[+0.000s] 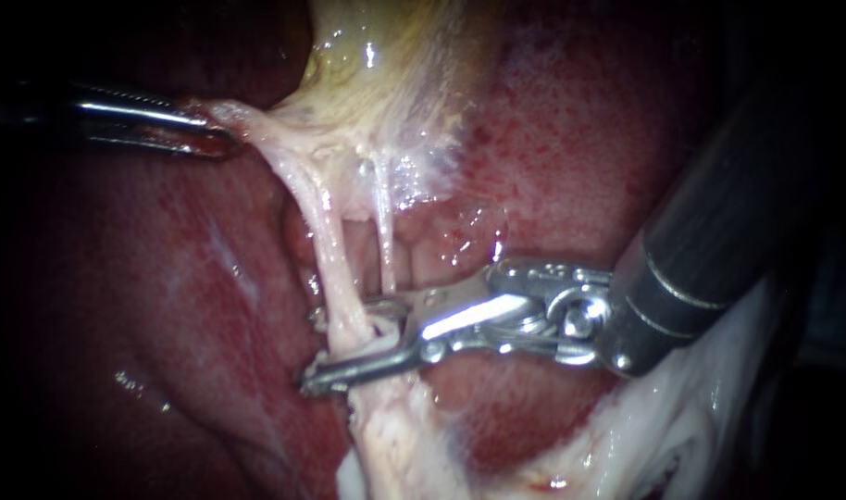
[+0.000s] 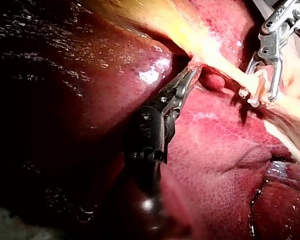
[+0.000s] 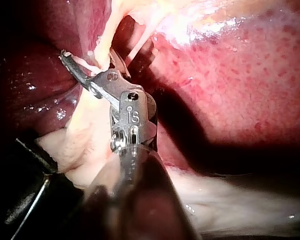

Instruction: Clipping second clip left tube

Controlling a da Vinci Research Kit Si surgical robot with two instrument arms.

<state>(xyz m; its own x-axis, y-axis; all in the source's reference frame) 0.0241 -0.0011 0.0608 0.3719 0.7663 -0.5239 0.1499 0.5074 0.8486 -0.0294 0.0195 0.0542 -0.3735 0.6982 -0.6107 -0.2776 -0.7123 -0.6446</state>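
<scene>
The right instrument [image 1: 344, 343] has its two slim jaws open around the left tube [image 1: 326, 241]. One jaw lies on each side, with a gap wider than the tube between them. The jaws sit low on the tube, just above where it widens into pale tissue. In the right wrist view the tube crosses between the jaws near their base. I cannot make out a clip within the jaws. The thinner right tube [image 1: 383, 222] runs just beside the left tube, above the upper jaw and outside the jaws.

The left instrument [image 1: 215, 134] has its jaws clamped on a pale fold at the lower edge of the gallbladder [image 1: 386, 83], well apart from the right instrument. Both tubes are stretched down from that fold. Red liver [image 1: 580, 139] lies behind and around everything.
</scene>
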